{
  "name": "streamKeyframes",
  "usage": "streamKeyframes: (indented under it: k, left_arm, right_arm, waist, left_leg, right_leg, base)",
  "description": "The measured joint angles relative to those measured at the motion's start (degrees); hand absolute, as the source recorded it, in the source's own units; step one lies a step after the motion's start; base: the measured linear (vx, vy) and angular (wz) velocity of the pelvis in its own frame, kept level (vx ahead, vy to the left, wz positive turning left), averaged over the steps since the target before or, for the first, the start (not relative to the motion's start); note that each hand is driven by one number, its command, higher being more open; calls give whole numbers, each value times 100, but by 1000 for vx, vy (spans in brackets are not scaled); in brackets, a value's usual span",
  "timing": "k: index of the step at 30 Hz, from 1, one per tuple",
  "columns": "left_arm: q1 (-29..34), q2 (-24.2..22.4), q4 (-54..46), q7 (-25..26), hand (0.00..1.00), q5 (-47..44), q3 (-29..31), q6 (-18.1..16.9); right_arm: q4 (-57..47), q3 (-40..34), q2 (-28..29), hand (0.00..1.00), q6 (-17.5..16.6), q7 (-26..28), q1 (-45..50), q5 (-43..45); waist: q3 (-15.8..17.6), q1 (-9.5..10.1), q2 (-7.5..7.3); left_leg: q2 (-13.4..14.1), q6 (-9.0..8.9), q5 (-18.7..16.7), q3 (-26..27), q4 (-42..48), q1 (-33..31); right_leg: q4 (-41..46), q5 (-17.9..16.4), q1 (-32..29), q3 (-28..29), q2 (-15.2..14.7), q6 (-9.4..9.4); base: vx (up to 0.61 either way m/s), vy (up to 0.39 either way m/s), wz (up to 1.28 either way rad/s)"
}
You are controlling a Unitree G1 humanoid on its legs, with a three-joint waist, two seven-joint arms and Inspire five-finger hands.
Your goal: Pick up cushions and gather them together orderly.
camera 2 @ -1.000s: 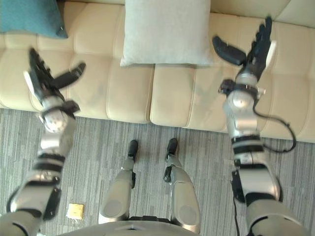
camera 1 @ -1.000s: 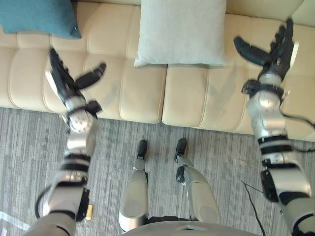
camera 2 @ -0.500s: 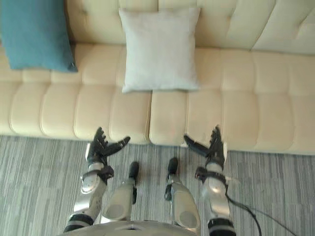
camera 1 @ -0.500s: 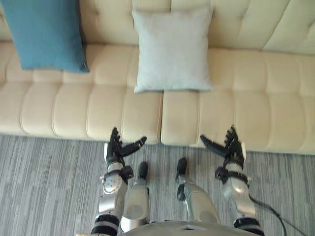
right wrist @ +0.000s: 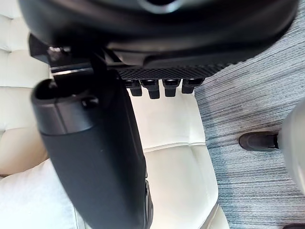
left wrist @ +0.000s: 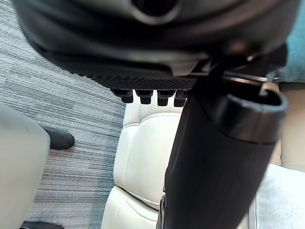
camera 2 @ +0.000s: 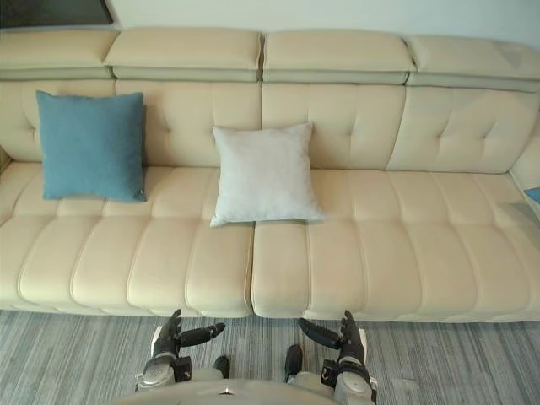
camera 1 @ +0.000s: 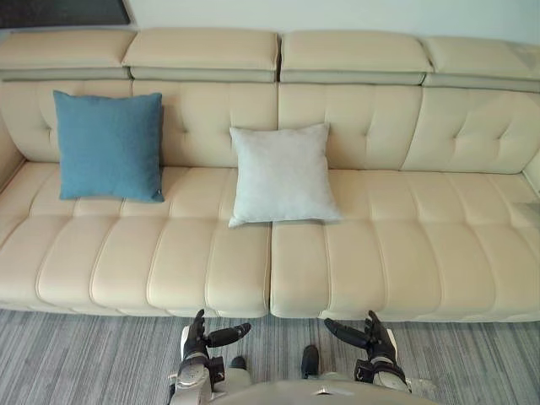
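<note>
- Two hands are nearest, low over the grey floor (camera 1: 76, 359) in front of the sofa: the left hand (camera 1: 197, 336) and the right hand (camera 1: 373, 337). The fingers of both are straight, the thumbs spread toward each other, and neither holds anything.
- Sofa (camera 1: 380, 270): cream and tufted, just beyond the hands. The front edge of its seat is near the fingertips but apart from them.
- Light grey cushion (camera 1: 283, 173): on the seat at the centre seam, leaning on the backrest, well apart from both hands.
- Blue cushion (camera 1: 110, 145): further to the robot's left, upright against the backrest, with bare seat between it and the grey one.
- Risk, reach: both cushions sit at the back of the seat. A short reach would likely push a cushion into the backrest instead of gripping it.
- Risk, grip: the cushions look soft. A one-handed pinch at a corner could let one sag or slip.
- Risk, placement: a cushion set down loosely may tip over and spoil the order.
- Hidden: the head views cut off both wrists. In each wrist view the thumb hides much of the seat.
- Unclear: a small blue patch (camera 2: 531, 194) at the sofa's right end is cut off. It cannot be confirmed as a cushion.
</note>
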Motion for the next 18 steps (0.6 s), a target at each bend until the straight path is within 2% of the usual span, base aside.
streamKeyframes:
  k: [3,9,11,12,13,14,15,16,17,18]
  left_arm:
    - [0,-13,115,-54,100,139,5,1]
    - [-29,-11,277,-86,100,201,148,2]
    - [-78,27,265,-85,100,201,188,32]
    - [-85,-3,218,-76,100,198,190,64]
    - [-114,-13,176,-66,100,198,198,64]
    - [-157,-4,142,-46,100,197,209,83]
    - [-123,20,122,-29,100,199,240,107]
    - [-131,68,101,-34,100,197,244,109]
    - [-245,158,64,-38,100,197,310,113]
    - [-293,79,10,-72,100,198,412,121]
  right_arm:
    - [178,-145,57,100,51,8,-7,10]
    - [462,-124,87,100,95,11,-233,9]
    - [516,-132,116,100,122,9,-340,11]
    - [525,-134,103,100,141,4,-394,14]
    - [569,-138,107,100,154,0,-477,16]
    - [587,-138,131,100,189,2,-512,20]
    - [657,-137,182,100,186,2,-500,20]
    - [688,-138,215,100,185,0,-503,21]
    - [742,-139,281,100,185,12,-603,21]
    - [751,-294,286,100,171,-13,-712,20]
  waist:
    - [-137,-8,-12]
    - [-150,-2,-51]
    - [-127,-16,-85]
    - [-92,4,9]
    - [-19,22,43]
    - [21,39,8]
    - [-44,64,-98]
    - [-72,71,-207]
    - [-1,96,-412]
    - [-56,236,-408]
  left_leg:
    - [-18,6,-13,33,3,26]
    - [12,30,-130,344,130,129]
    - [70,58,-240,489,602,-228]
    - [237,101,-226,695,724,-395]
    - [326,96,-223,715,741,-414]
    - [403,66,-205,713,780,-384]
    - [400,75,-209,727,939,-453]
    - [389,94,-221,741,1053,-520]
    - [346,116,-266,827,1423,-731]
    - [181,160,-336,902,1337,-942]
  right_leg:
    - [3,-3,10,19,-23,16]
    - [114,6,-26,304,-11,61]
    - [197,16,-253,357,-21,476]
    - [377,-125,-355,225,9,768]
    - [1206,-459,-587,-112,-54,552]
    - [2684,-1055,-748,-522,-327,170]
    - [3416,-1298,-645,-587,-654,314]
    - [3542,-1351,-612,-566,-784,395]
    - [3555,-1333,-708,-657,-795,475]
    - [2779,-1322,-535,-607,-636,527]
  base:
    - [15,49,-4]
    - [-36,55,-25]
    - [-72,47,-29]
    - [-85,15,-7]
    - [-97,-19,-7]
    - [-36,-50,-3]
    - [10,-90,5]
    - [19,-103,9]
    - [-108,-80,-8]
    - [-148,-7,-38]
